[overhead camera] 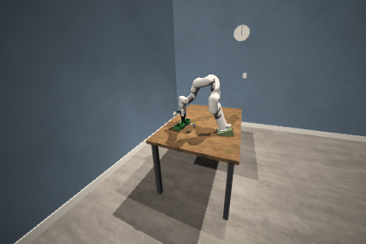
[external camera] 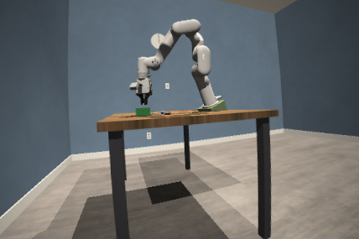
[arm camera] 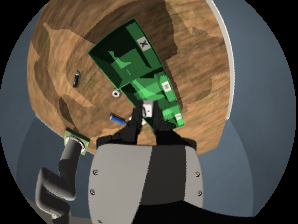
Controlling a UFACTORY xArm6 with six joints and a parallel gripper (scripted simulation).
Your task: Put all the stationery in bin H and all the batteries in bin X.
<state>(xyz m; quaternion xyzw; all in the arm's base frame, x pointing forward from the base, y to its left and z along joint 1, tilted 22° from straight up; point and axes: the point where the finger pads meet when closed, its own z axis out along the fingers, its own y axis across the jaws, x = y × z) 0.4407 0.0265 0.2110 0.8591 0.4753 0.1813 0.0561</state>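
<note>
My gripper (overhead camera: 184, 121) (external camera: 143, 104) (arm camera: 147, 107) is shut on a small light grey thing (arm camera: 147, 108), with its tips above the row of green bins, near the H bin and the end bin. The kind of thing is hard to tell. The bin marked X (arm camera: 133, 37) is at the far end, the bin marked H (arm camera: 166, 87) in the middle; no contents are clear in either. A blue cylinder (arm camera: 117, 119) (overhead camera: 194, 126), like a battery, lies on the table beside the bins. A small black thing (arm camera: 76, 79) (overhead camera: 188, 132) lies farther off.
A third green bin (arm camera: 178, 117), its mark hard to read, ends the row. A white ring or nut (arm camera: 116, 93) lies close to the bins. A white piece is partly hidden by my finger. A small yellow thing (overhead camera: 197, 123) lies near the blue one.
</note>
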